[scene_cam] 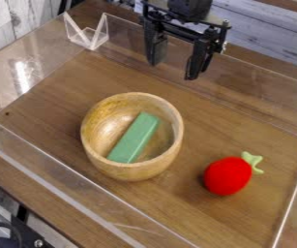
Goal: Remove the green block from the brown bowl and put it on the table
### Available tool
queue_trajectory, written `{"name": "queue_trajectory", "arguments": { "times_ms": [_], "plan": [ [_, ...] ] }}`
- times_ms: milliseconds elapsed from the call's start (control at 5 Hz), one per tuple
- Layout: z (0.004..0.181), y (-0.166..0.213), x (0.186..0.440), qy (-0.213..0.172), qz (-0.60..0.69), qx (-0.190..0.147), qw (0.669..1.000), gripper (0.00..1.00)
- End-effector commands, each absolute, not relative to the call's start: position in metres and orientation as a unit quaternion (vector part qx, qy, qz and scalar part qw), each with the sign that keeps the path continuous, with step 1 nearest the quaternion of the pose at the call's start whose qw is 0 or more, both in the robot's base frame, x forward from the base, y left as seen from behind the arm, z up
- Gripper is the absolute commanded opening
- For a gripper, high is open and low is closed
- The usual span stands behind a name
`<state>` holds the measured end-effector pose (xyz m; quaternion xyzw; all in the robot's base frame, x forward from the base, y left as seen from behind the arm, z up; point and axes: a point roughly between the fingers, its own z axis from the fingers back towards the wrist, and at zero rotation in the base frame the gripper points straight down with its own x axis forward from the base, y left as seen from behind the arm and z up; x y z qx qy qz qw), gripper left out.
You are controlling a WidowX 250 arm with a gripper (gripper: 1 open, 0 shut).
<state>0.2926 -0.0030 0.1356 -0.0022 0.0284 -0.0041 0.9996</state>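
Observation:
The green block [135, 138] lies flat and slanted inside the brown bowl [101, 109], which sits left of centre on the table [241, 111]. My gripper [174, 66] hangs at the back of the table, well above and behind the bowl, with its two black fingers [152, 48] spread apart and nothing between them. It touches neither the bowl nor the block.
A red strawberry-like toy [227, 175] with a green stem lies to the right of the bowl near the front. A clear acrylic wall [74, 184] borders the table edges, with a clear folded piece [89, 32] at the back left.

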Motion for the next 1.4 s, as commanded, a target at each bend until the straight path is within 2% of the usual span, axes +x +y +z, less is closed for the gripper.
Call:
{"name": "queue_trajectory", "arguments": {
  "times_ms": [0, 200, 600, 1000, 1200],
  "plan": [
    [0.13, 0.0, 0.28, 0.034, 0.001, -0.006, 0.999, 1.0],
    [0.124, 0.004, 0.267, 0.039, 0.004, -0.011, 0.999, 1.0],
    [0.102, 0.01, 0.238, 0.025, -0.005, 0.0, 1.0, 1.0],
    [0.06, 0.006, 0.228, 0.007, 0.009, -0.004, 1.0, 1.0],
    [0.047, 0.006, 0.228, -0.017, -0.04, -0.013, 0.999, 1.0]
  ]
}}
